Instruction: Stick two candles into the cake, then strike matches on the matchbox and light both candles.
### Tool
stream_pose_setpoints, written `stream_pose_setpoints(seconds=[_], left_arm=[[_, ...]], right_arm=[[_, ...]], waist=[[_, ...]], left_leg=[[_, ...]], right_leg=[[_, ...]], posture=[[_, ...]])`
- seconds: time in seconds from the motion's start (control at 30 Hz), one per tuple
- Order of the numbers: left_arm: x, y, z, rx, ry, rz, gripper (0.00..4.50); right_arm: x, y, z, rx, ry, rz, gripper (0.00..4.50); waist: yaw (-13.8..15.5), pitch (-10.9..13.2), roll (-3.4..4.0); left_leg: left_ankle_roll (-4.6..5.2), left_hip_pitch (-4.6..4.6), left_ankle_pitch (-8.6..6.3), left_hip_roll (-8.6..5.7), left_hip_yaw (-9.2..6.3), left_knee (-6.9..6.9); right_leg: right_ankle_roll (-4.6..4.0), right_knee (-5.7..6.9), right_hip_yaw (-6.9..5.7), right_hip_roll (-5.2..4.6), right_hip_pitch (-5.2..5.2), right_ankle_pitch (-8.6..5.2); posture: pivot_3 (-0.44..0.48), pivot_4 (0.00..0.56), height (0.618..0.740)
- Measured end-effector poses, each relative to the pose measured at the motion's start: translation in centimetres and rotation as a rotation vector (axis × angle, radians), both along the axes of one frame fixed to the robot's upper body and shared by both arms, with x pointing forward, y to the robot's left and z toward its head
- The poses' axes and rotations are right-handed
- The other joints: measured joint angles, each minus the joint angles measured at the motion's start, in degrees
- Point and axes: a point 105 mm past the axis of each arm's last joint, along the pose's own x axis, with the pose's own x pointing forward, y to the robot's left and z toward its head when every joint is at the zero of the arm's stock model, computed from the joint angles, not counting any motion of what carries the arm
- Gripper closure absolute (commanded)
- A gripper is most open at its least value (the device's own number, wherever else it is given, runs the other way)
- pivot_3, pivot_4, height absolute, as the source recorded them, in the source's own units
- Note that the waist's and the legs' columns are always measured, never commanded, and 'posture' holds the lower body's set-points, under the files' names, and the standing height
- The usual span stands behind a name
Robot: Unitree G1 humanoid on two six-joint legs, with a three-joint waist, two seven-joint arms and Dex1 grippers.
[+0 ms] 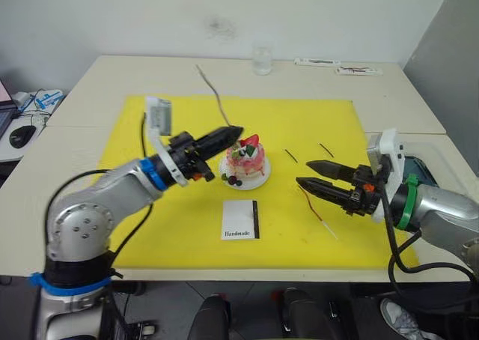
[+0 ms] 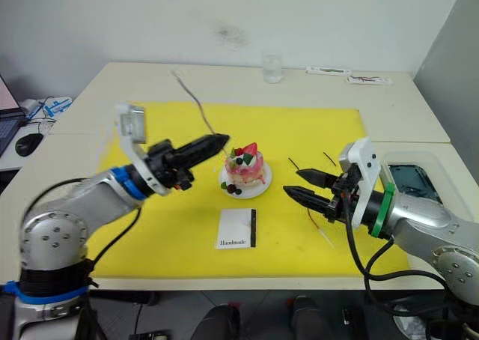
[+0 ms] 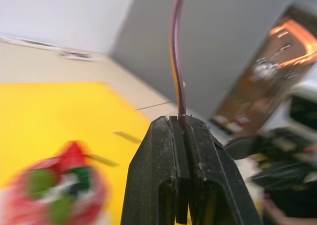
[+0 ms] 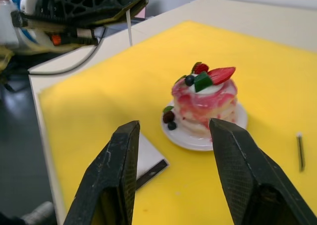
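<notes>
My left gripper [image 1: 233, 133] is shut on one candle [image 1: 212, 93], a thin wavy reddish stick rising up and back from the fingertips [image 3: 171, 131]. The gripper tip hovers just left of the cake's top. The pink-and-white cake [image 1: 245, 160] with a strawberry sits on a white plate [image 1: 260, 181] mid-mat. A second candle [image 1: 318, 213] lies flat on the mat under my right gripper [image 1: 305, 173], which is open and holds nothing, right of the cake [image 4: 204, 98]. Two short dark matches [image 1: 290, 156] [image 1: 326, 150] lie right of the cake. The white matchbox [image 1: 241, 220] lies in front of it.
A yellow mat [image 1: 150, 228] covers the middle of the pale table. A clear glass [image 1: 262, 59] stands at the back edge, with flat white items [image 1: 337, 65] to its right. A dark recessed tray [image 1: 419, 168] is at the far right, a mouse [image 1: 22, 135] far left.
</notes>
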Motion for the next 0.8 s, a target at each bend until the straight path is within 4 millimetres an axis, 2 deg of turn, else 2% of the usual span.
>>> stream_pose_setpoints(seconds=[0.17,0.23,0.27,0.33,0.4,0.57,0.8], left_arm=[[3.1,4.5,-1.0,0.105,-0.066,0.202,4.5],[3.7,5.1,-1.8,0.136,-0.065,0.214,4.5],[3.8,5.2,-2.1,0.147,-0.063,0.212,4.5],[4.4,4.8,-2.6,0.153,-0.063,0.19,4.5],[4.7,3.8,-2.7,0.159,-0.07,0.151,4.5],[4.8,1.3,-3.1,0.153,-0.09,0.061,4.5],[5.6,0.4,-4.0,0.149,-0.076,0.015,4.5]], right_arm=[[-0.2,2.0,1.6,-0.04,-0.115,0.108,2.22],[-0.3,2.4,1.6,-0.052,-0.123,0.134,2.22],[-0.4,2.6,1.6,-0.054,-0.123,0.148,2.03],[-0.5,2.8,1.4,-0.068,-0.124,0.167,1.62],[-0.4,2.9,1.0,-0.101,-0.131,0.166,0.94],[0.0,2.5,-0.1,-0.161,-0.141,0.145,0.94],[0.1,2.5,-0.6,-0.158,-0.143,0.129,0.94]], waist=[[0.1,0.0,0.0],[0.2,0.0,-0.01],[0.3,0.0,-0.01],[0.6,0.0,-0.02],[0.6,0.0,-0.03],[0.3,0.0,-0.03],[0.1,0.0,-0.03]], left_leg=[[0.0,-0.2,0.0,0.0,-0.01,0.04],[0.0,-0.34,0.0,0.0,-0.02,0.04],[0.0,-0.45,0.0,-0.01,-0.02,0.04],[-0.01,-0.5,0.0,-0.02,-0.05,0.04],[-0.01,-0.53,0.0,-0.01,-0.07,0.04],[-0.01,-0.5,0.0,0.0,-0.07,0.02],[0.0,-0.42,0.0,0.01,-0.07,0.06]], right_leg=[[0.02,0.0,-0.02,-0.01,-0.15,0.02],[0.12,0.0,-0.03,-0.03,-0.28,0.08],[0.25,0.01,-0.04,-0.05,-0.38,0.16],[0.27,0.01,-0.12,-0.08,-0.39,0.18],[0.27,-0.02,-0.13,-0.09,-0.41,0.18],[0.26,0.04,-0.14,-0.07,-0.42,0.17],[0.31,0.14,-0.13,-0.03,-0.39,0.2]], posture=[[0.0,0.15,0.74],[0.0,0.15,0.74],[0.0,0.15,0.74],[0.0,0.15,0.74],[0.0,0.15,0.74],[0.0,0.15,0.74],[0.0,0.15,0.74]])
